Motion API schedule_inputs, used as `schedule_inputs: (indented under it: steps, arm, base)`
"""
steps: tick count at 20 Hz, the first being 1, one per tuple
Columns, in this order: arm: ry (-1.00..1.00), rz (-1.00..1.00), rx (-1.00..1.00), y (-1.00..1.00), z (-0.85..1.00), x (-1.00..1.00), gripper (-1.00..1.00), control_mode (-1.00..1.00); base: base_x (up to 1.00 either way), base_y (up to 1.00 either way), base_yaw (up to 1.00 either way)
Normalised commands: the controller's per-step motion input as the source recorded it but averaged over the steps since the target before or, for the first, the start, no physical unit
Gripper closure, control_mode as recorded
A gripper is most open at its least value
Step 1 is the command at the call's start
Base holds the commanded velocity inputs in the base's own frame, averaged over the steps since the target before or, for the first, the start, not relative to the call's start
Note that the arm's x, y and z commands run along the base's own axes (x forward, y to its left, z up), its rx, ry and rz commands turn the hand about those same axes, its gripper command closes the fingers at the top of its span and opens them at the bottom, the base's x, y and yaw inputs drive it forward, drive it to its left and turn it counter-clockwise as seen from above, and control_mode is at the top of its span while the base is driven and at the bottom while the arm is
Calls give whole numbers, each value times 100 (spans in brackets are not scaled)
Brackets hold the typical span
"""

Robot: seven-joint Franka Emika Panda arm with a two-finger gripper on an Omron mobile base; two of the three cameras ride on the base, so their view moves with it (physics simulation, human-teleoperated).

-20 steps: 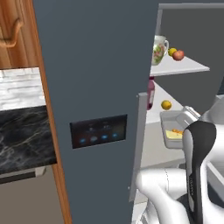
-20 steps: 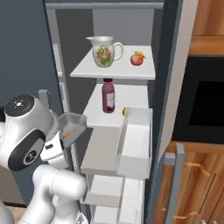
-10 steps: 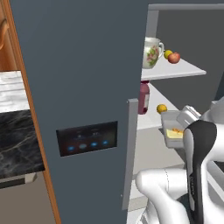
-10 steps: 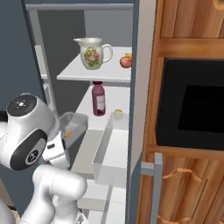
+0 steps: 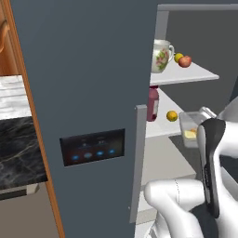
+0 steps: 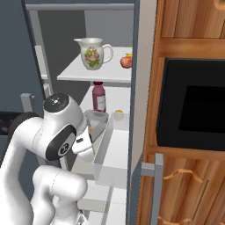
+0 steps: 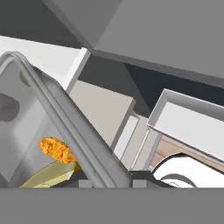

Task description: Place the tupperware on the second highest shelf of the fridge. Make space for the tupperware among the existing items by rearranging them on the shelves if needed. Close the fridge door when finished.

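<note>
Jaws clamped on the near rim of one tupperware (image 5: pixel 189 126), a shallow grey-translucent tray holding an orange lump and a pale yellow piece of food (image 7: pixel 56 149). Tray held in the air inside the open fridge (image 5: pixel 93 69), just in front of the shelves (image 6: pixel 99 72), roughly level with the shelf that carries the bottle. Beyond the jaws and above them, on the upper shelf: one white floral pitcher (image 6: pixel 92 52), one red apple (image 6: pixel 126 62), one small yellow fruit (image 5: pixel 178 57) just beside the apple. Beyond the jaws and about level, on the next shelf down: one dark red bottle (image 6: pixel 99 97) standing upright, one more small yellow fruit (image 5: pixel 172 115) near it. Beside the jaws, on the fridge door (image 6: pixel 143 88), one grey door bin (image 6: pixel 115 151), nothing seen inside. Contents of the pitcher not visible.
</note>
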Motion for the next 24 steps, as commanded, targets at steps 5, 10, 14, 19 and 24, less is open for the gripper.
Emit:
schedule_inputs:
  steps: [5, 10, 14, 19, 24]
  arm:
    - [7, 0, -4, -9, -36, 43, 100, -100]
    - [2, 0, -2, 0, -21, 76, 100, -100]
    - [2, 0, 0, 0, -31, 60, 100, -100]
    - [7, 0, 1, -15, -35, 13, 100, -100]
    - [1, 0, 1, -8, -6, 23, 100, -100]
  base:
    - [0, 0, 0]
    - [0, 0, 0]
    - [0, 0, 0]
    - [0, 0, 0]
    - [0, 0, 0]
